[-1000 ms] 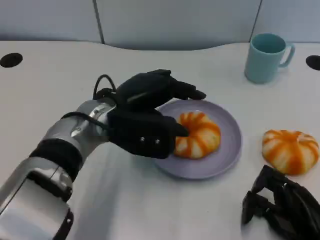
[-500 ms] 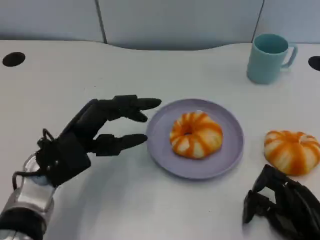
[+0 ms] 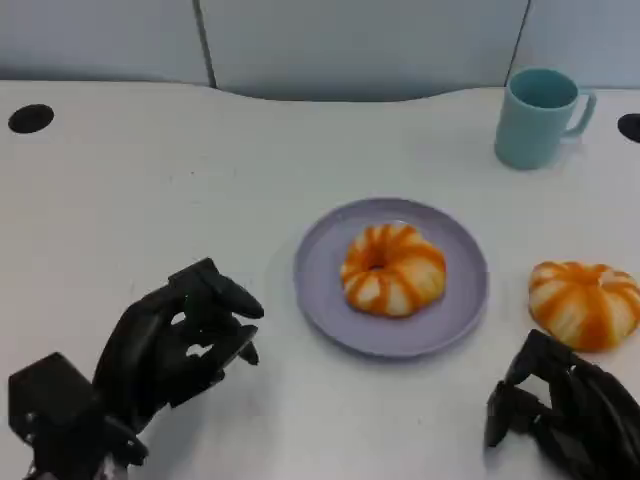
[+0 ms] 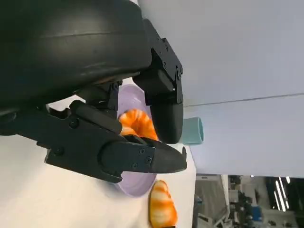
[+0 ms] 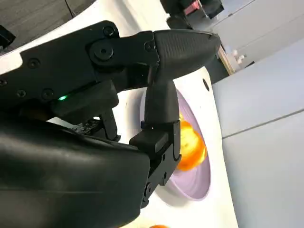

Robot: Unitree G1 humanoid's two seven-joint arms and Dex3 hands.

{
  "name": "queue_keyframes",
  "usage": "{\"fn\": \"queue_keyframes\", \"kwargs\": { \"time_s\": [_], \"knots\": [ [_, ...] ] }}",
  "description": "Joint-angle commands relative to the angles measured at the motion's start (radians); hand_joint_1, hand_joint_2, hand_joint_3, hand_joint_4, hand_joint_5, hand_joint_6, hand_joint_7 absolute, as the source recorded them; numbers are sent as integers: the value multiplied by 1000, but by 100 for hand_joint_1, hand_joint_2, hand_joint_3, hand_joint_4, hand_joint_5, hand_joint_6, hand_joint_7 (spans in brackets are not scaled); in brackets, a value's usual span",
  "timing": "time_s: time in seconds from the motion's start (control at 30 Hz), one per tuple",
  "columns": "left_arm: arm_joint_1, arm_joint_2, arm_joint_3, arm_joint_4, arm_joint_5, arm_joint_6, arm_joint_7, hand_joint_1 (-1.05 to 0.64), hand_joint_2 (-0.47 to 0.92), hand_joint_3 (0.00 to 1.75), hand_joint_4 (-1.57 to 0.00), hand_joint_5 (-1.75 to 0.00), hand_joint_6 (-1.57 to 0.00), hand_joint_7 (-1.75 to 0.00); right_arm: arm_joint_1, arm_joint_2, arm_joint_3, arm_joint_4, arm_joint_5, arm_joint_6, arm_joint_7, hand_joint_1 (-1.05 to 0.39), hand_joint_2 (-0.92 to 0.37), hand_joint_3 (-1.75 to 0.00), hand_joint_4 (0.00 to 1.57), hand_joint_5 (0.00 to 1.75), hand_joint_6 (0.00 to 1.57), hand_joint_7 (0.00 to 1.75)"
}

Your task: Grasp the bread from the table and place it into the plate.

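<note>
teal mug (image 3: 540, 116) behind plate (image 3: 325, 285), second bread (image 3: 582, 303) beside

From my console this looks like an office or lab workspace. I see a white table (image 3: 150, 200) with round black cable grommets (image 3: 30, 118) set into it and grey partition panels (image 3: 350, 45) behind. My left wrist camera catches a ceiling with strip lights (image 4: 280, 190) past the partition, though the distance there is blurred.

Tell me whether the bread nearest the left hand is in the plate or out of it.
In. The ring-shaped bread lies inside the purple plate, within its rim; the left hand is apart from it, holding nothing.
</note>
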Motion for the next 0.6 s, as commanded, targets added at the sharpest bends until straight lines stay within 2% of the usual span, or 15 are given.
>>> {"fn": "queue_keyframes", "kwargs": {
  "time_s": [0.03, 0.1, 0.2, 0.37, 0.6],
  "knots": [
    [111, -12, 31, -97, -25, 38, 19, -59, 92, 40, -70, -175, -47, -174, 8, -11, -10, 11, 12, -9, 16, -60, -92, -34, 68, 175, 52, 160],
    [154, -18, 39, -131, -50, 58, 3, -56, 92, 41, -79, -175, -52, -175, 7, -13, -7, 16, 0, -16, 13, -58, -92, -37, 68, 175, 54, 159],
    [187, -10, 42, -167, -73, 105, -15, -58, 92, 40, -83, -175, -56, -175, 5, -21, 1, 20, -28, -37, 2, -58, -92, -39, 68, 175, 55, 159],
    [207, -6, 53, -181, -87, 136, -40, -57, 92, 39, -84, -175, -59, -175, -2, -16, -8, 26, -11, -29, 12, -56, -92, -38, 67, 175, 54, 158],
    [180, -10, 74, -114, -157, 153, -168, -57, 92, 36, -84, -175, -60, -175, -18, -26, -17, 52, -8, -41, 26, -56, -92, -39, 67, 175, 54, 157]
  ]
}}
